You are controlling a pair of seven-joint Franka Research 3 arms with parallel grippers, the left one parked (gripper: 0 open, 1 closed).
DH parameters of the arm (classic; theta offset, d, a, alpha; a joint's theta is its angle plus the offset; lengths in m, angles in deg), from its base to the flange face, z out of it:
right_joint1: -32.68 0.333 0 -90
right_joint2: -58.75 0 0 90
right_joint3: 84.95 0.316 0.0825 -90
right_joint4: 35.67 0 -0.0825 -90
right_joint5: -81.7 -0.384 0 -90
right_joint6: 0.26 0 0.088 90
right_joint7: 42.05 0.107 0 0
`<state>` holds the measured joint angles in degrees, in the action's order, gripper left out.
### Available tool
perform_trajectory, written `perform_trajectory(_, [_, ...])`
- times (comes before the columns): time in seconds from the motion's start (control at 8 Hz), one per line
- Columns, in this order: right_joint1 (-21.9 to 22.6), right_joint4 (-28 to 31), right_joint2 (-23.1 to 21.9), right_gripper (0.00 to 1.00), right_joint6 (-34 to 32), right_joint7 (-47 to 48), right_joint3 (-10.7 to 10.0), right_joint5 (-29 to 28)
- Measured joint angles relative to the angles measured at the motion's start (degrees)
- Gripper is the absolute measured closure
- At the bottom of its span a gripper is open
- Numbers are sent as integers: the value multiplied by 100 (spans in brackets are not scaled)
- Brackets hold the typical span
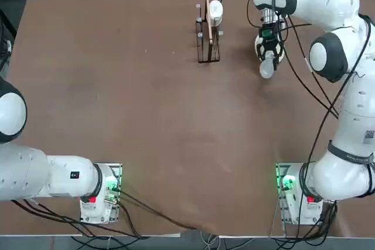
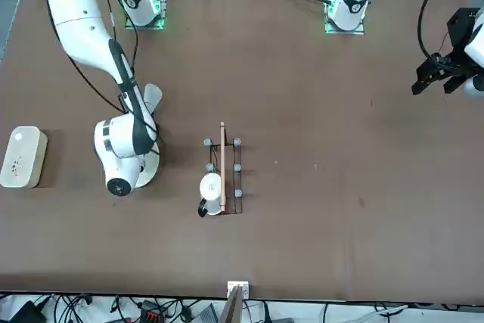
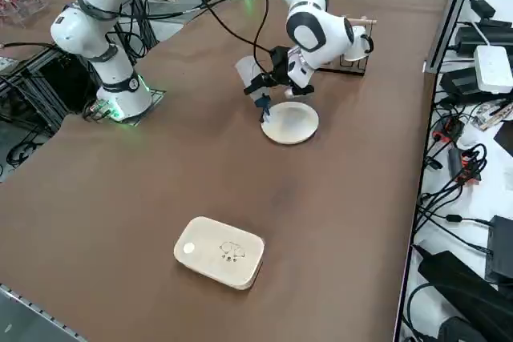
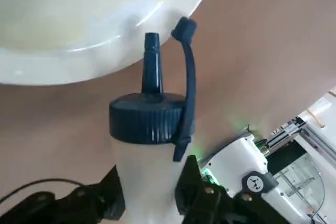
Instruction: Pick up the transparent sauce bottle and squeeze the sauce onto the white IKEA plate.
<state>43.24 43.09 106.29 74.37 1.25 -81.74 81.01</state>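
Note:
My right gripper (image 3: 270, 84) is shut on the transparent sauce bottle (image 3: 248, 71), a pale translucent bottle with a dark blue screw cap. The bottle is tipped over, its nozzle (image 4: 151, 59) pointing down at the rim of the white IKEA plate (image 4: 79, 19). Its little stopper (image 4: 184, 26) hangs loose on a strap beside the nozzle. In the wrist view the black fingers (image 4: 202, 198) clamp the bottle's body (image 4: 144, 174). From overhead the bottle (image 1: 266, 67) sticks out below the gripper (image 1: 270, 50), which covers most of the plate (image 1: 256, 45). No sauce shows on the plate (image 3: 290, 123).
A black wire rack (image 1: 208, 36) holding a wooden stick and a white round piece stands just left of the plate in the top view. A white rounded-rectangular box (image 3: 220, 251) lies nearer the table's right side. The table edge with cables runs beyond the plate (image 3: 425, 78).

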Motion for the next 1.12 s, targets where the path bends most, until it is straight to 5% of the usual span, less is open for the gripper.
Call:
perform_trajectory(0.62, [40, -316, -12, 56, 141, -10, 33, 0])
perform_trajectory(1.12, [25, -443, -5, 60, 867, -32, 33, 0])
